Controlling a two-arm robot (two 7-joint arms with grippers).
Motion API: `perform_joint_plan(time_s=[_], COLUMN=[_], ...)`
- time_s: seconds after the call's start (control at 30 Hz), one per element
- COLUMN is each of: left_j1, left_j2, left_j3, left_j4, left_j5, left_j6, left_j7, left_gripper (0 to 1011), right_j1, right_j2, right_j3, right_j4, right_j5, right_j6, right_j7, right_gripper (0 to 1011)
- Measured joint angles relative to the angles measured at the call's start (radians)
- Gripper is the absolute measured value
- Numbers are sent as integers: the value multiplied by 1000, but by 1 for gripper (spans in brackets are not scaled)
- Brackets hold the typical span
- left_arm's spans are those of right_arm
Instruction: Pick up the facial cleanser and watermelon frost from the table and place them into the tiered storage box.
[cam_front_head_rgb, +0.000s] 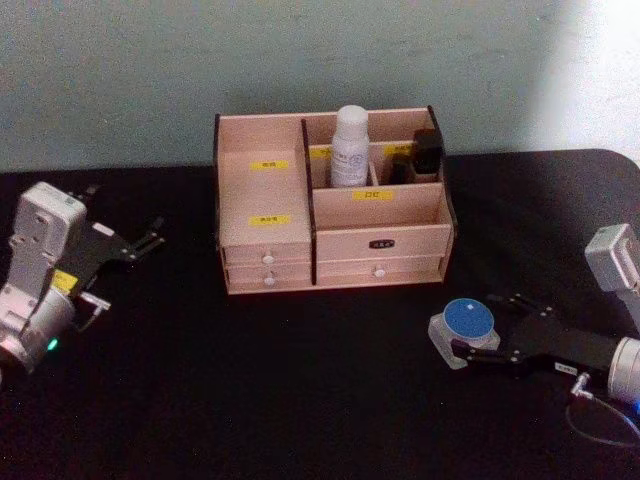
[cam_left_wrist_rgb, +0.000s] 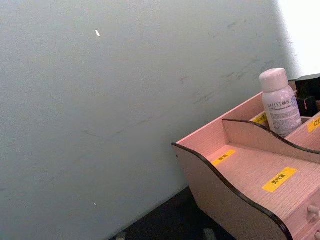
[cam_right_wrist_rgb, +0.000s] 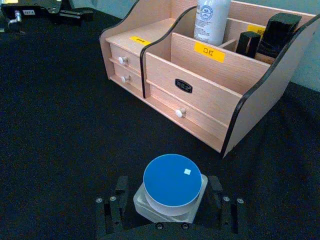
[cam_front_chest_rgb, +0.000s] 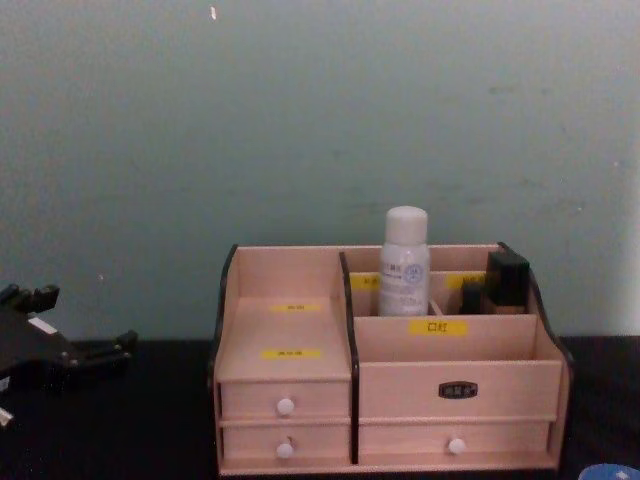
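The tiered storage box (cam_front_head_rgb: 268, 190) stands at the middle of the black table, its drawers shut. A white bottle with a white cap (cam_front_head_rgb: 349, 147) stands upright in its rear middle compartment. A squat pale jar with a round blue lid (cam_front_head_rgb: 466, 321) rests on the table in front of the box's right end. My right gripper (cam_front_head_rgb: 472, 326) reaches in from the right, open, one finger close on either side of the jar (cam_right_wrist_rgb: 171, 186). At the table's left my left gripper (cam_front_head_rgb: 153, 233) stays open and holds nothing.
Small black containers (cam_front_head_rgb: 425, 150) fill the box's rear right compartment beside the bottle. A pale green wall runs close behind the box. Bare black tabletop lies between the box and both arms. A thin cable loop (cam_front_head_rgb: 600, 420) lies by the right arm.
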Motion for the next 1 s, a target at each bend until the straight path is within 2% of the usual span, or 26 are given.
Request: perform_joint_plan(time_s=[1.0], left_j1=[0], left_j2=[0], left_j3=[0], left_j4=[0], left_j5=[0], left_j6=[0], left_j7=[0], left_gripper=[1001], right_j1=[25], right_j2=[-9], right_j3=[-20], right_j4=[25], right_j5=[13], right_j6=[28], right_j7=[-8], right_gripper=[1000])
